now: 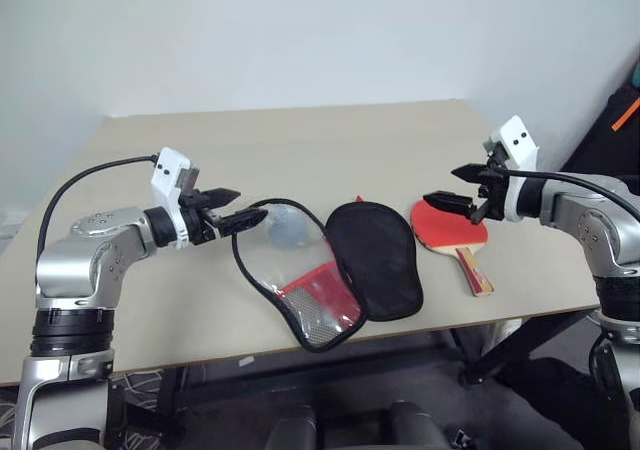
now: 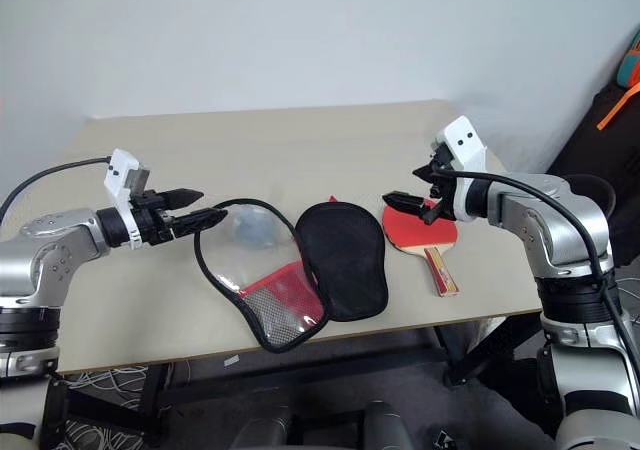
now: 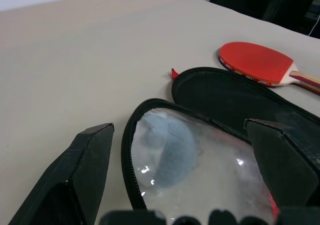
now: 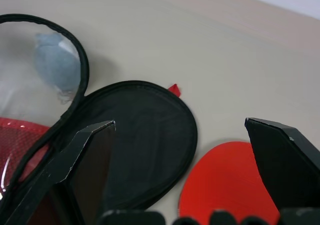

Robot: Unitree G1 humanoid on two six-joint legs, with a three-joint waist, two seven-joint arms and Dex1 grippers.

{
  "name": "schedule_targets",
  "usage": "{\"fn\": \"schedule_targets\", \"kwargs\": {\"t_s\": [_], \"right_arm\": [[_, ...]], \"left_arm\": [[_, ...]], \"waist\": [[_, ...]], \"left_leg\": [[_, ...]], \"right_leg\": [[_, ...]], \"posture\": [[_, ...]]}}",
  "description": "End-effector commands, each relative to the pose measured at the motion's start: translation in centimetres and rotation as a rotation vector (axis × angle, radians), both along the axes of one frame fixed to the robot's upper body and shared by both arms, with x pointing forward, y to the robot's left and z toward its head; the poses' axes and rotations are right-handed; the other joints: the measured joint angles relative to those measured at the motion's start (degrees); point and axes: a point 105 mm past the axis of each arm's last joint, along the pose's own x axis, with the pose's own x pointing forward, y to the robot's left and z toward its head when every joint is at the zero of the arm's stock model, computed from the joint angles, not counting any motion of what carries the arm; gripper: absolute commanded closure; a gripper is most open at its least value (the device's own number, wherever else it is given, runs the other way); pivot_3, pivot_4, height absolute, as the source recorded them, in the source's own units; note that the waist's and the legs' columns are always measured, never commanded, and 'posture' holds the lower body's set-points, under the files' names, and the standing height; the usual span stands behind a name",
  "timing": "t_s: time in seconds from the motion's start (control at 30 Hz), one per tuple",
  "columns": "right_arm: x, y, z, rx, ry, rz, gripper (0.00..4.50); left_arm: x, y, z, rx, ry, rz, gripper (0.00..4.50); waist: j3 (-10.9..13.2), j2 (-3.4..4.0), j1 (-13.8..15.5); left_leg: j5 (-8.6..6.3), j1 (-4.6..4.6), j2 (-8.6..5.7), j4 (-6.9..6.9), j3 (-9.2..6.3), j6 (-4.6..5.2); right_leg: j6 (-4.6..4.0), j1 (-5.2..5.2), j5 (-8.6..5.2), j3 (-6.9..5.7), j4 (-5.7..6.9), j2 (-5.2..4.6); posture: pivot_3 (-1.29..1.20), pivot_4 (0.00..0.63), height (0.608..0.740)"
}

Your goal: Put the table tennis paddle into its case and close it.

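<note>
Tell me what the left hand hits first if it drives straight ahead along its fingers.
Most likely the clear plastic half of the open case, near its black trimmed rim: the open left hand points forward and slightly down at it. Depth is uncertain, so it might pass just above.

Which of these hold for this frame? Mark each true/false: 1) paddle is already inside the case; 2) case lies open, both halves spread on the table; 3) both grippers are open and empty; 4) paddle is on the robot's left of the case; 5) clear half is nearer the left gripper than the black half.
1) False. The table tennis paddle lies on the table, beside the case.
2) True. The clear half and the black half lie spread flat.
3) True. The left gripper and the right gripper hold nothing.
4) False. It is on the case's right, below the right gripper.
5) True.
</note>
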Motion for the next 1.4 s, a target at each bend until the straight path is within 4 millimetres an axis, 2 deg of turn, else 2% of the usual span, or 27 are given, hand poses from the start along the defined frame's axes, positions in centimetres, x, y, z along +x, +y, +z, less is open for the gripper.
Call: {"fn": "schedule_targets", "kwargs": {"t_s": [0.03,0.37,0.8,1.2,1.4], "right_arm": [[-0.6,-0.1,0.7,-0.015,0.006,0.010,0.00],[-1.0,-1.4,-0.5,-0.067,0.030,-0.038,0.00],[-1.3,-1.5,-1.4,-0.068,0.049,-0.060,0.00],[-0.8,-2.9,-4.0,-0.101,0.127,-0.145,0.00],[-1.3,-4.6,-6.8,-0.195,0.211,-0.198,0.00]], "left_arm": [[-0.3,-0.7,1.0,0.001,-0.037,-0.039,0.03],[-0.6,-0.8,0.8,0.035,-0.004,-0.128,0.03],[-1.1,-1.1,0.7,0.059,0.009,-0.162,0.03],[-1.8,-1.3,1.1,0.076,0.005,-0.174,0.03],[-2.6,-1.1,0.3,0.080,0.026,-0.167,0.03]], "waist": [[0.0,-0.01,0.0],[0.0,-0.02,0.2],[0.0,-0.02,0.3],[0.0,-0.05,0.3],[0.0,-0.06,0.3]], "left_leg": [[0.00,0.00,0.00,0.00,0.00,0.00],[0.00,0.01,0.00,0.02,0.01,0.00],[0.00,0.00,0.01,0.03,0.01,0.00],[0.00,0.00,0.01,0.04,0.01,0.00],[0.00,0.01,0.01,0.04,0.02,0.00]], "right_leg": [[0.00,0.00,0.00,0.00,0.00,0.00],[-0.03,0.00,-0.02,-0.01,0.01,0.00],[-0.01,0.00,-0.01,0.00,0.01,0.00],[-0.01,0.01,-0.01,0.00,0.01,0.01],[-0.03,0.02,-0.02,0.01,0.01,0.01]], "posture": [[0.00,0.000,0.740],[0.00,0.000,0.740],[0.00,0.000,0.740],[0.00,0.000,0.740],[0.00,0.000,0.740]]}}
